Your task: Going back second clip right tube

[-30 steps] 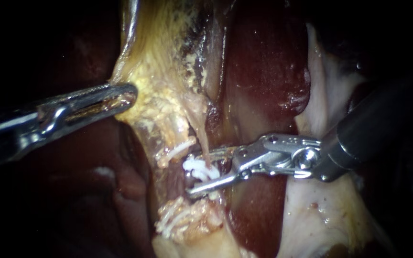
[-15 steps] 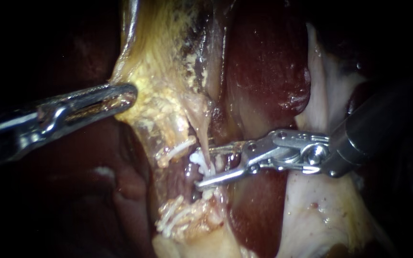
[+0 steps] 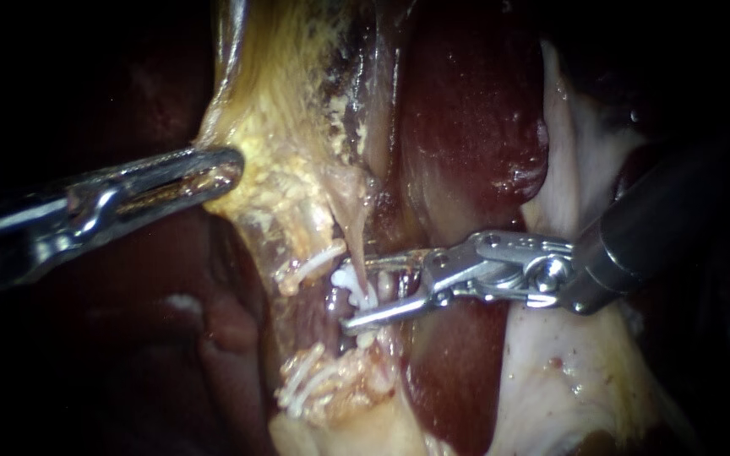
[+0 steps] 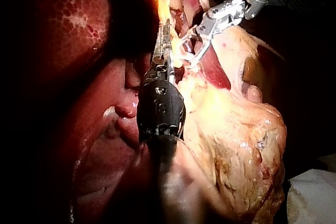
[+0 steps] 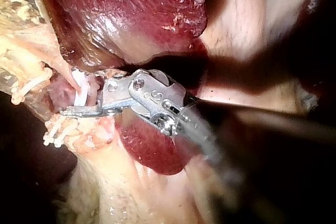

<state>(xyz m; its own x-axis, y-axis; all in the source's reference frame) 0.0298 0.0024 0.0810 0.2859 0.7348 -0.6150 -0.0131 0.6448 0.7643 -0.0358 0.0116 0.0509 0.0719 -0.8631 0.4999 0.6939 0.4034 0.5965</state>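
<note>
Left instrument: jaws clenched on the edge of the yellow fatty tissue, holding it out to the left. Beside it, a white clip sits across a pale strand, and more clips lie lower down. Centre: the right tube runs downward as a thin tan cord, crossed by the task's clip, which is white and seated on it. Right instrument: jaws released, one above and one below the clip, straddling tube and clip without gripping either. The dark red liver lies behind its shaft. Judged from this, the clip is placed and the step in hand is the retreat from the tube. The next move calls for drawing the open jaws straight back along the shaft's line, toward the right, so neither jaw snags the clip or drags the tube. The left grip should hold steady.
</note>
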